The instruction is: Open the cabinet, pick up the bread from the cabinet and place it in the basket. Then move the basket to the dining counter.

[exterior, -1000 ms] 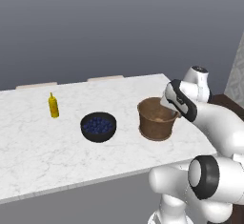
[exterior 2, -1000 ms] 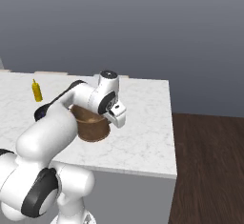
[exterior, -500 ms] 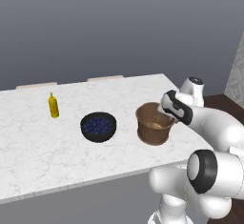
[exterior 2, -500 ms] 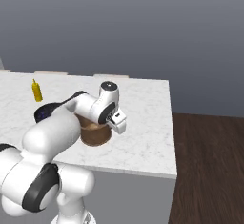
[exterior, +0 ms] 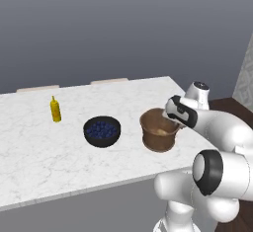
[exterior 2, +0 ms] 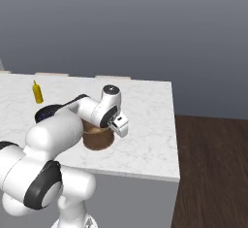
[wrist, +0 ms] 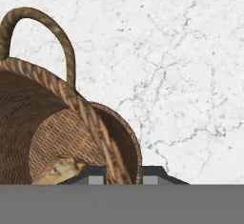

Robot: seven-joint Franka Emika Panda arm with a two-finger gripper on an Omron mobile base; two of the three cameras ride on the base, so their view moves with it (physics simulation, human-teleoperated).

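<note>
text: we read none | labels: we find none on the yellow bottle (exterior: pixel 56 109) | brands: we see none on the basket (exterior: pixel 158 130) | numbers/signs: none on the dining counter (exterior: pixel 44 152)

The pictures are lit softly and evenly, as if from above. No strong lamp or bright spot is seen. The wall (exterior: pixel 123 23) behind is left a dull, dark grey, while the dining counter (exterior: pixel 44 152) is shown bright and white. Only faint, soft shadows are cast under the basket (exterior: pixel 158 130) and the bowl (exterior: pixel 102 131). The base views are a little grainy and not very sharp. In the hand view, the weave is drawn clearly and the inside of the basket is darker.
</note>
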